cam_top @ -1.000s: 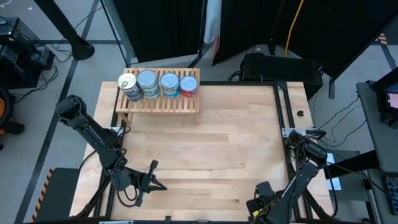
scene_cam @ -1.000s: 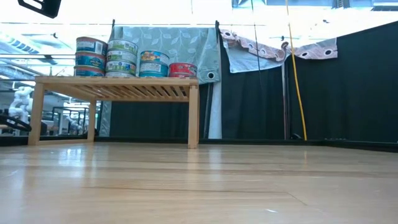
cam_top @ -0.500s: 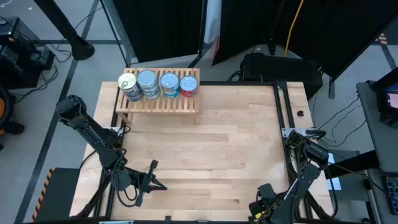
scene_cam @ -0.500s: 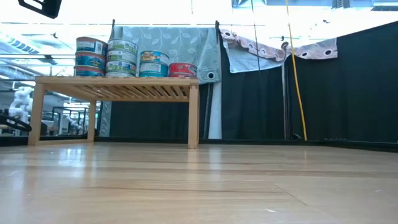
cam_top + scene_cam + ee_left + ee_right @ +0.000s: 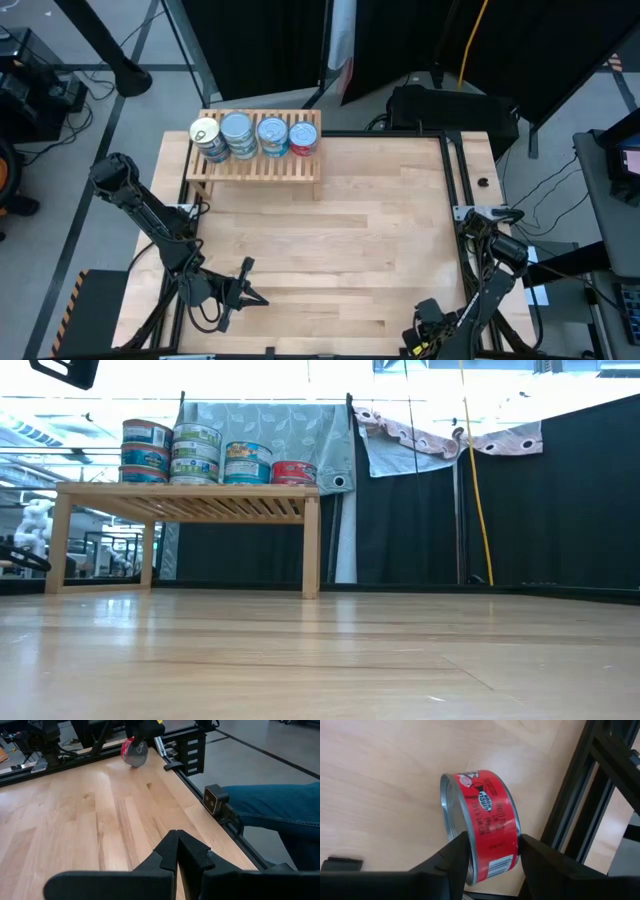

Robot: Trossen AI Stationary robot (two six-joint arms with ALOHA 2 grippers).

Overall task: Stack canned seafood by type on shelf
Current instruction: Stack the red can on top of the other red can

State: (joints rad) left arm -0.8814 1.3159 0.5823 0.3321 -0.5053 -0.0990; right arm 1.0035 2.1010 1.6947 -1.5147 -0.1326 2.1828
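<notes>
One red-labelled can (image 5: 479, 822) sits clamped between the right gripper (image 5: 490, 851) fingers.

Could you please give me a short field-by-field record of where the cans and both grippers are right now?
shelf: wooden slatted rack at the table's far left
cans on shelf: four stacks in a row, the red-labelled one at the right end
loose can: red-labelled tin on its edge at the table's near right corner
right gripper: fingers on either side of the red tin, touching it
left gripper: shut, holding nothing, low over the near left of the table
person: a leg in jeans beside the table
</notes>
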